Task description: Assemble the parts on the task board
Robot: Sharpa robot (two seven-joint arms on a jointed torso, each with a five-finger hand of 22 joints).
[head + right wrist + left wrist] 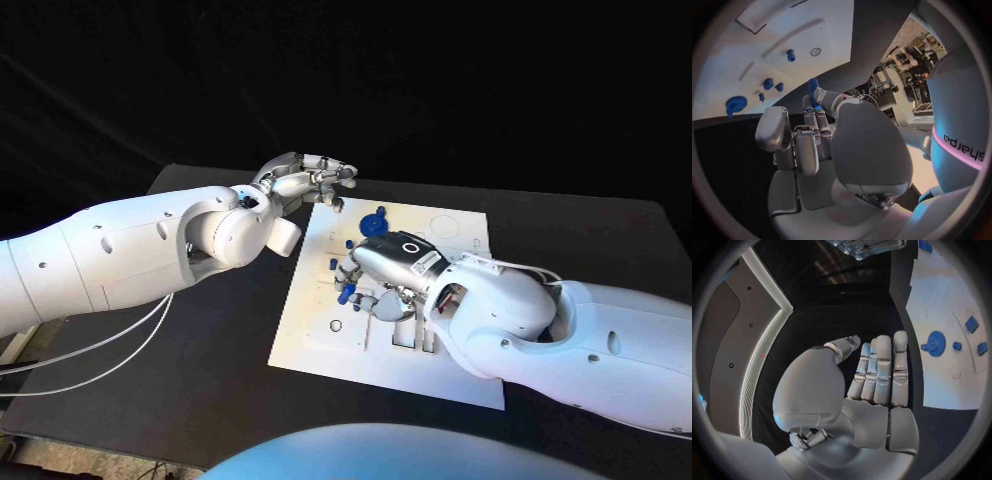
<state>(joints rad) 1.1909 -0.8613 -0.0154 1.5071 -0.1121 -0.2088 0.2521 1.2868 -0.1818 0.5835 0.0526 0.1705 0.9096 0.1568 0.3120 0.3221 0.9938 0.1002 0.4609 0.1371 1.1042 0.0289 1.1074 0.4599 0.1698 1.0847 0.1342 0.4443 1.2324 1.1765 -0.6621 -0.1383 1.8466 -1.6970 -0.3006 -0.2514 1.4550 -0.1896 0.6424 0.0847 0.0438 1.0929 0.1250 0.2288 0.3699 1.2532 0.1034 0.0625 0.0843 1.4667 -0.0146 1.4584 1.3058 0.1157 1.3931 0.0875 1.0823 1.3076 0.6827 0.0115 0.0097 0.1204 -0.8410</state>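
The white task board (329, 352) lies in the middle of the black table. A blue gear (374, 221) stands near its far edge, with small blue parts (351, 245) beside it. My right hand (384, 264) hovers over the board's middle. In the right wrist view its fingertips pinch a long blue part (812, 87) above the board (729, 60). My left hand (304, 181) hangs over the board's far left corner. In the left wrist view that hand (877, 371) has its fingers straight and holds nothing, with the gear (936, 343) off to one side of it.
More small blue parts (767, 83) lie near the gear (736, 104) on the board, along with a blue peg (790, 54) and a round hole (816, 51). Slots (411, 335) are cut in the board under my right forearm. Black table surrounds the board.
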